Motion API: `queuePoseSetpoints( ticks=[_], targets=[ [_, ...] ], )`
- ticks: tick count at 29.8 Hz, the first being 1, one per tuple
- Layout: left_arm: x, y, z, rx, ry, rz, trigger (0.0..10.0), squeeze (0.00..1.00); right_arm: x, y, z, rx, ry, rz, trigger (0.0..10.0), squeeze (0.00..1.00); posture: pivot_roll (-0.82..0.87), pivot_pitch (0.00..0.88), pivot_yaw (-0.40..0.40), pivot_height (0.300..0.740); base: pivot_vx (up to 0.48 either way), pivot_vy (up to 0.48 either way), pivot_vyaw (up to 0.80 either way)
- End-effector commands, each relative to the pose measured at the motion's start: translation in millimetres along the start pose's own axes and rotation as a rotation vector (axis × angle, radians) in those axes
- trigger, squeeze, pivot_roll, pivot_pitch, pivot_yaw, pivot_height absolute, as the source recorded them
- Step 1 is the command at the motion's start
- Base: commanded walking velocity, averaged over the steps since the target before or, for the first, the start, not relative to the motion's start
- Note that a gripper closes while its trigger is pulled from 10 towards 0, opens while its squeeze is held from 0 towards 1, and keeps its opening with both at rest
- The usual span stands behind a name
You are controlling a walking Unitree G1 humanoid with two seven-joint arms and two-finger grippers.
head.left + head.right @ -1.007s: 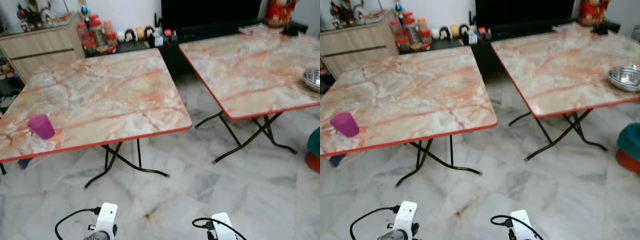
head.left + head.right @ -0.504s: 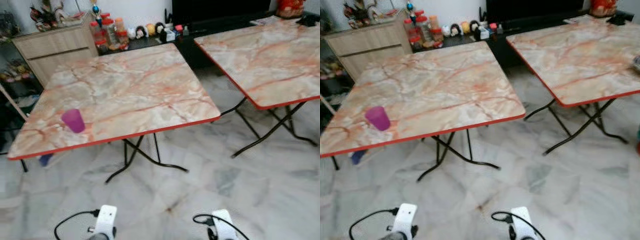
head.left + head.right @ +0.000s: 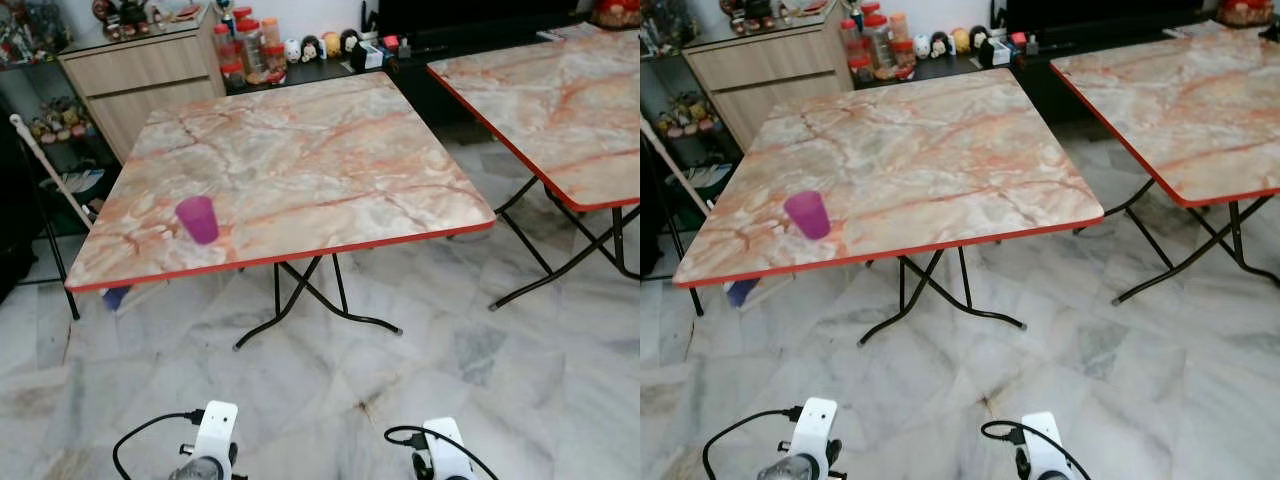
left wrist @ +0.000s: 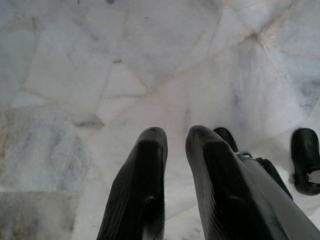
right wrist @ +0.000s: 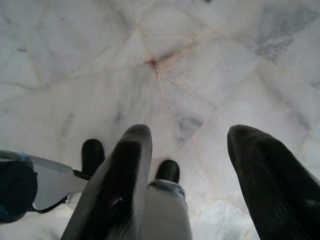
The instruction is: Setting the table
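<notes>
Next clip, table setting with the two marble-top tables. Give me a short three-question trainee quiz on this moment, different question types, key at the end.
1. True or false: the purple cup stands upright on the left folding table, near its front edge.
2. Multiple choice: the right gripper is (A) shut on a cup, (B) open over the marble floor, (C) resting on a table.
3. Fill in: the left gripper holds ____.

Key: 1 true. 2 B. 3 nothing; its fingers are nearly together, pointing at the floor.

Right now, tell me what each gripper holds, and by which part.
Nothing is held. The left gripper and right gripper hang empty over the marble floor.
</notes>
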State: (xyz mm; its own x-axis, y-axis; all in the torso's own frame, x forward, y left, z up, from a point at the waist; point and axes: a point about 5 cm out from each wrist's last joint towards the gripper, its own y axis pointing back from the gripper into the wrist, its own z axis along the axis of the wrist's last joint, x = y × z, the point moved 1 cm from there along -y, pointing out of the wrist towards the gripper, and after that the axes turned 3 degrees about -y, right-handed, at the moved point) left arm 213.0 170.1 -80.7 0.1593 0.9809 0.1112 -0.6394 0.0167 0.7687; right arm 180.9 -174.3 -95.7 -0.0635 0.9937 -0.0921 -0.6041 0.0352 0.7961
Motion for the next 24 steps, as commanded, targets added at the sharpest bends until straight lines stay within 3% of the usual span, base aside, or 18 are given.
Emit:
queuePoseSetpoints(
  ticks=[1,5,10,12,19,24],
  targets=[
    [5.2,0.8,-3.6,0.014,0.004,0.017,10.0,0.0,4.6,0.1,-1.1,0.004,-0.007,0.009,10.0,0.0,-0.04,0.0,0.112,0.74,0.0,0.0,0.0],
    [7.0,0.9,-3.5,0.014,0.001,0.026,10.0,0.0,5.1,0.0,0.4,-0.006,0.01,0.019,10.0,0.0,-0.04,0.0,0.11,0.74,0.361,0.0,0.11],
    [7.3,0.9,-3.5,0.014,0.0,0.027,10.0,0.0,4.8,-0.2,2.3,-0.016,0.003,0.017,10.0,0.0,-0.04,0.0,0.109,0.74,0.428,0.0,0.72],
    [7.2,0.9,-3.6,0.015,-0.002,0.026,10.0,0.0,4.8,-0.6,4.4,-0.024,-0.028,0.02,10.0,0.0,-0.04,0.0,0.108,0.74,0.431,0.0,0.0],
    [6.6,0.8,-3.7,0.018,-0.004,0.025,10.0,0.0,4.6,-0.4,3.8,-0.022,0.004,0.024,10.0,0.0,-0.04,0.0,0.107,0.74,0.441,0.0,0.0],
    [6.4,1.0,-4.6,0.02,-0.003,0.027,10.0,0.0,4.5,0.3,1.4,-0.021,0.005,0.026,10.0,0.0,-0.04,0.0,0.106,0.74,0.451,0.0,0.73]
  ],
)
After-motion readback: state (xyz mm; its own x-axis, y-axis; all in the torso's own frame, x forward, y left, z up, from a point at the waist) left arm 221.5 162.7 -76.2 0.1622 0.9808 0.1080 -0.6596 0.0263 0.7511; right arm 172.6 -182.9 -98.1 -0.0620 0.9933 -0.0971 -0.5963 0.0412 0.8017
